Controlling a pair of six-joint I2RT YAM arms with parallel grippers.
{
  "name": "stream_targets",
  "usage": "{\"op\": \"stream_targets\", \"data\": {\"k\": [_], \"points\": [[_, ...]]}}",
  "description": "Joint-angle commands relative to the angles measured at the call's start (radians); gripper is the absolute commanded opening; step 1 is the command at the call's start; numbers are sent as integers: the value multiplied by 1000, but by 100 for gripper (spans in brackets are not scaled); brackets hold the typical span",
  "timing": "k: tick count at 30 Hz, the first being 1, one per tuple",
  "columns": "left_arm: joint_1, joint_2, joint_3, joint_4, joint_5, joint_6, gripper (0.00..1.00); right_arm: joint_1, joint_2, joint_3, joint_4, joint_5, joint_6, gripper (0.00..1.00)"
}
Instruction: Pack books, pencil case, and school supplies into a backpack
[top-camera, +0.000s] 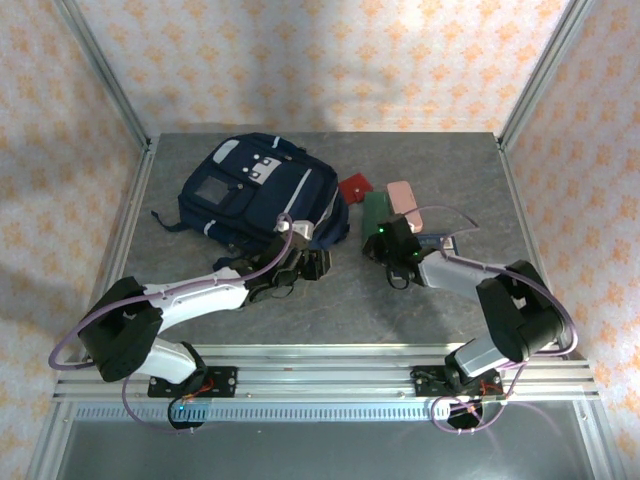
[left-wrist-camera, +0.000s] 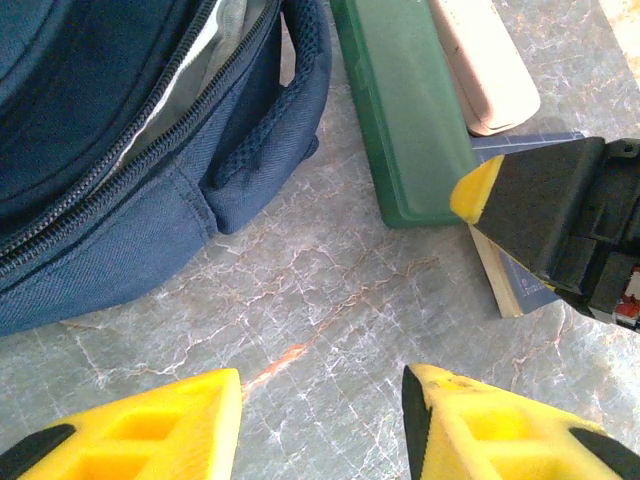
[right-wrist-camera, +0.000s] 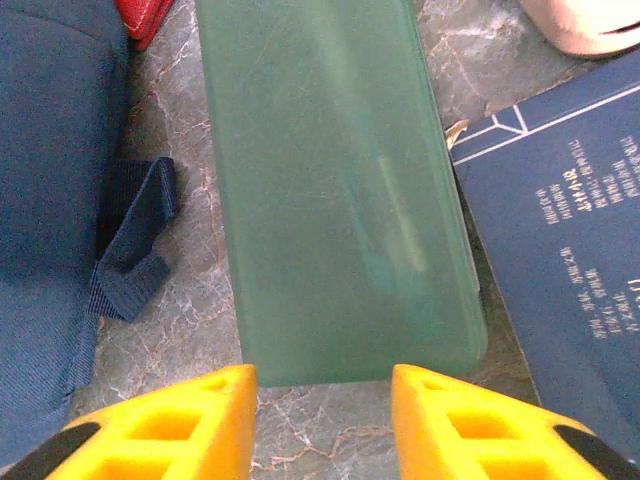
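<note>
The navy backpack lies at the back left, its zipper parted over pale lining. Right of it lie the red square, the slim dark green rectangle and the pink pencil case. A dark blue book lies right of the green rectangle; a second book and the pale green wallet are out of view. My right gripper is open, its fingers just short of the green rectangle's near end. My left gripper is open over bare table beside the backpack's corner.
A loose backpack strap lies left of the green rectangle. The right gripper's black finger with its yellow tip sits over the book's page edge. Metal frame posts and papered walls bound the grey marbled table.
</note>
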Motion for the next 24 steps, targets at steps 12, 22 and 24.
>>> {"op": "stream_targets", "data": {"k": [12, 22, 24], "points": [[-13, 56, 22, 72, 32, -14, 47, -75, -66, -113, -41, 38, 12, 48], [-20, 100, 34, 106, 83, -8, 47, 119, -221, -298, -91, -33, 149, 43], [-26, 127, 53, 113, 101, -1, 47, 156, -271, -328, -125, -31, 168, 42]]}}
